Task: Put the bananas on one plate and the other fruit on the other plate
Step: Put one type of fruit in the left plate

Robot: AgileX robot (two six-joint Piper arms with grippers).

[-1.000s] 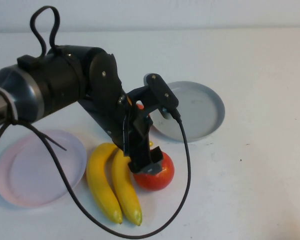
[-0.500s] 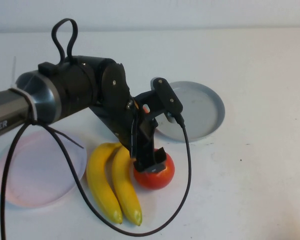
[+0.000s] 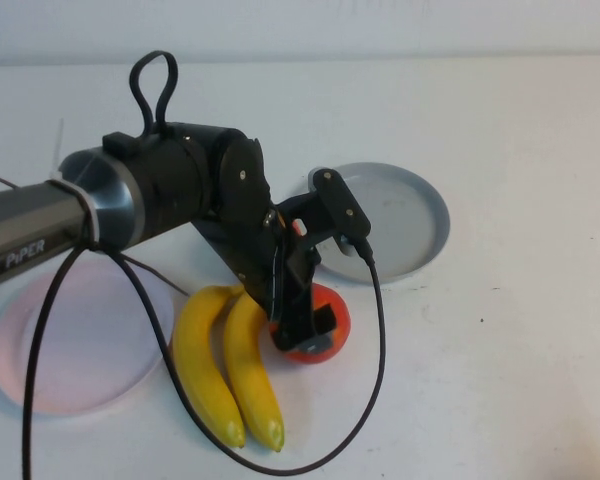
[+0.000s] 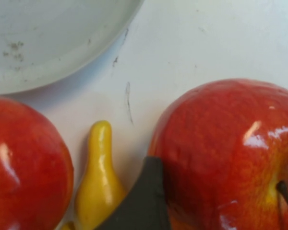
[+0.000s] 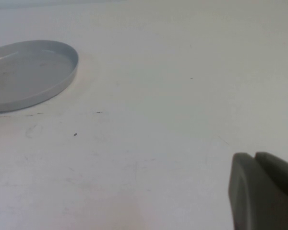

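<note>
My left gripper (image 3: 308, 335) is down over a red apple (image 3: 330, 315) next to the two yellow bananas (image 3: 225, 365). Its jaws are open around the apple. In the left wrist view one dark finger (image 4: 144, 201) is at this apple's side (image 4: 225, 153). The second apple (image 4: 24, 163) lies beyond a banana tip (image 4: 98, 177), mostly hidden behind the arm in the high view. The grey plate (image 3: 410, 215) and the pink plate (image 3: 70, 340) hold nothing. My right gripper (image 5: 264, 191) is shut, over bare table, out of the high view.
The left arm's black cable (image 3: 375, 340) loops over the table in front of the bananas and apple. The grey plate also shows in the left wrist view (image 4: 48, 38) and the right wrist view (image 5: 24, 72). The tabletop (image 3: 520, 350) is white.
The left arm reached further forward and lowered its gripper around the apple. The apple shifted slightly away from the front edge. The bananas and plates stayed put.
</note>
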